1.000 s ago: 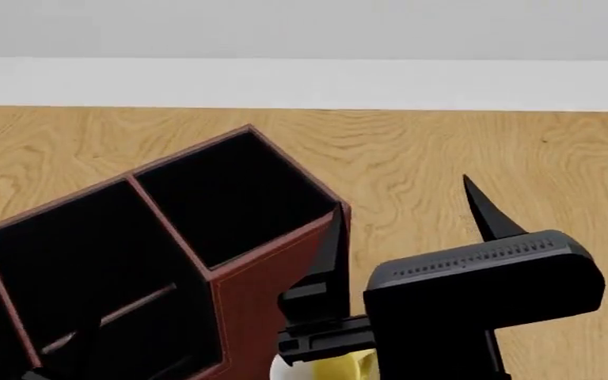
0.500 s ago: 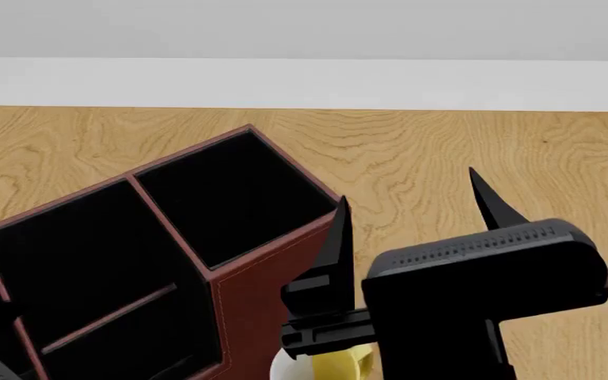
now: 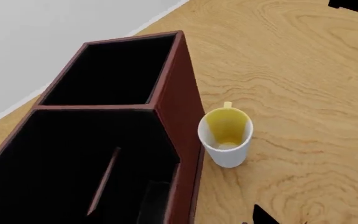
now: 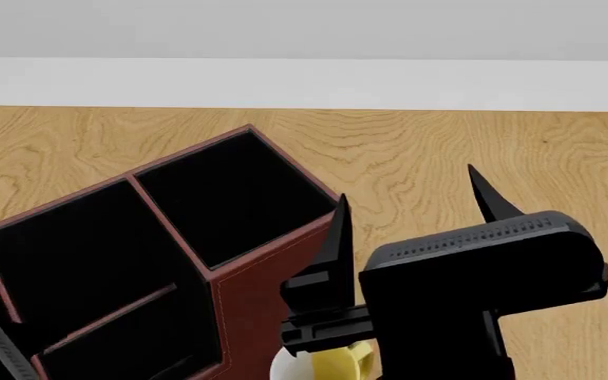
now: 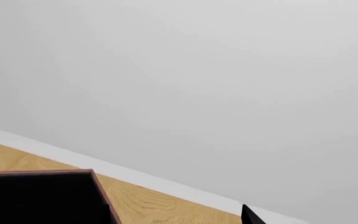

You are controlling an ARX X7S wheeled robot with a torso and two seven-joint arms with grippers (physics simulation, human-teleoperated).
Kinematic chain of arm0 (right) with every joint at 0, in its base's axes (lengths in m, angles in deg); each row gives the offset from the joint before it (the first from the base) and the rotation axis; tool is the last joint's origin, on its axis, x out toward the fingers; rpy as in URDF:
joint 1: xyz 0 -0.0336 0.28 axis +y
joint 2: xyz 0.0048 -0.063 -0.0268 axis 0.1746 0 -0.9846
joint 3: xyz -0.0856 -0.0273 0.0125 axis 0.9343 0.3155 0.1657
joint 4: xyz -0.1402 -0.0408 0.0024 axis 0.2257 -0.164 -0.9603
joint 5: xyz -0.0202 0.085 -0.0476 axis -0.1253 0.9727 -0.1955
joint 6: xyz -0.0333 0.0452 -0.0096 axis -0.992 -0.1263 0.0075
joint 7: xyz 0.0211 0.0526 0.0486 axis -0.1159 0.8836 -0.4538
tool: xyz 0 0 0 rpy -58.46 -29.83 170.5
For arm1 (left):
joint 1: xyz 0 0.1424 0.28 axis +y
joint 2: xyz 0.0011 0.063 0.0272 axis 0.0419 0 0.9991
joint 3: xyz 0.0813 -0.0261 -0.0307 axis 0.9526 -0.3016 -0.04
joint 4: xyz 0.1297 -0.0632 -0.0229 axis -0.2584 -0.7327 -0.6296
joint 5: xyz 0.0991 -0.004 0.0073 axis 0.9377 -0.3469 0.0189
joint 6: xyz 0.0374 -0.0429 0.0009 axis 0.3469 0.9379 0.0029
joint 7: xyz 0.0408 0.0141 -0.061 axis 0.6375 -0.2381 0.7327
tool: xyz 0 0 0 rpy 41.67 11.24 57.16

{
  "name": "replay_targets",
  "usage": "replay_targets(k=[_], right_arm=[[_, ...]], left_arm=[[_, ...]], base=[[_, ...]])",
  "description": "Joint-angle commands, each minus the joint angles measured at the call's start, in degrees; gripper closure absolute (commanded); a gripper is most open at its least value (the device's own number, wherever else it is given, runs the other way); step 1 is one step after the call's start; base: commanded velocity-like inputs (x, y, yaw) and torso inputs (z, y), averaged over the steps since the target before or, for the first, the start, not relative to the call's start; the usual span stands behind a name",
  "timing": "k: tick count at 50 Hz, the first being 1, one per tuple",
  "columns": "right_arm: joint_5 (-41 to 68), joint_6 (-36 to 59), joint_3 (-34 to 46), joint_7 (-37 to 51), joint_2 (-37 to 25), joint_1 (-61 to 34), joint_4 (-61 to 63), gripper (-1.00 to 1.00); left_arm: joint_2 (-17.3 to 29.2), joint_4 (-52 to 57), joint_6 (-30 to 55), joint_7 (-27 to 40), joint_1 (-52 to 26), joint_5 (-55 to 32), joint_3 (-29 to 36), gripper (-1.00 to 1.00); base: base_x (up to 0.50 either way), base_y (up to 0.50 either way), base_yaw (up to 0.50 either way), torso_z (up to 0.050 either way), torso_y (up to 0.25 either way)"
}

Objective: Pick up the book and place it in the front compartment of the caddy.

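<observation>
— Where is your right hand hovering?
— Just beside the caddy, fingers spread, gripping nothing.
— And the book?
— You're not seeing it clearly; a cup is standing against the caddy.

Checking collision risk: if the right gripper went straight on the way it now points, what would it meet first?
Probably nothing close: the right gripper aims above and beside the caddy, toward the pale wall. Depth is unclear.

Light wooden tabletop; on it, red caddy; white-and-yellow cup
</observation>
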Motion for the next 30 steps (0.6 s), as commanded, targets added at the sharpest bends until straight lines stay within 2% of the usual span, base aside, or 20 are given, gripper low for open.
replay_targets(k=[1,30], right_arm=[[1.49,-0.06,-0.43,1.02,-0.56,0.24,0.02,-1.00],[4.05,-1.35,-0.59,3.02,-1.43,0.98,-0.69,-1.00]], left_arm=[[-0.38,0.44,-0.84,0.96,-1.37,-2.49,4.93,-1.00],[0.46,1.95,-0.23,0.27,0.53,-1.68,10.16,-1.00]], base=[[0.00,0.00,0.00,0.000,0.000],[0.00,0.00,0.00,0.000,0.000]])
